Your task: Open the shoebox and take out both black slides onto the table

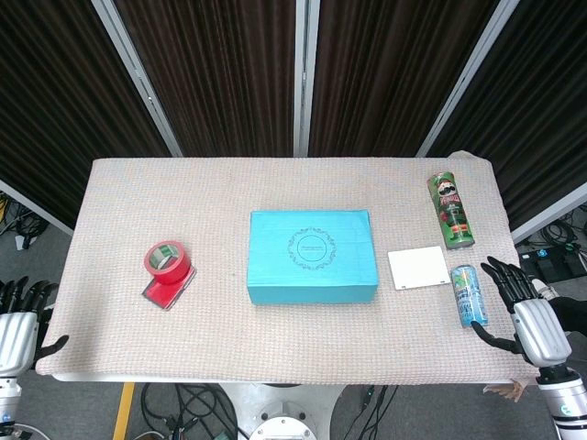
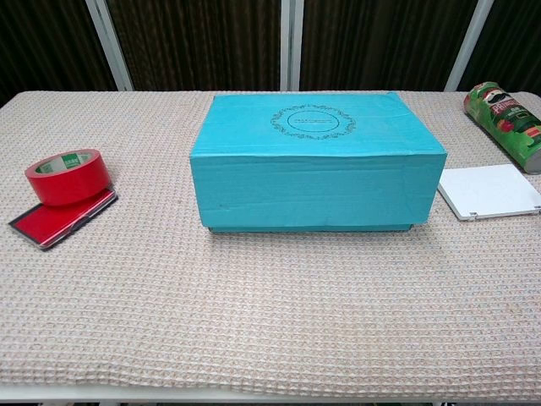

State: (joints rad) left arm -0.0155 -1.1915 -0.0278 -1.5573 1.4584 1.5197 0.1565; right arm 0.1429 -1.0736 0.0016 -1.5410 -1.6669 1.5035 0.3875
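Note:
A turquoise shoebox (image 1: 312, 256) (image 2: 314, 161) stands in the middle of the table with its lid closed; a round ornament is printed on the lid. The black slides are hidden from sight. My left hand (image 1: 18, 325) hangs off the table's left front corner, fingers spread, holding nothing. My right hand (image 1: 523, 307) hovers at the right front edge, fingers apart and empty, just right of a blue can. Neither hand shows in the chest view.
A red tape roll (image 1: 167, 259) (image 2: 68, 176) sits on a red and black flat case (image 1: 168, 289) (image 2: 61, 217) at left. Right of the box lie a white flat pad (image 1: 418, 268) (image 2: 490, 190), a blue can (image 1: 469, 295) and a green crisp tube (image 1: 449, 210) (image 2: 505, 122).

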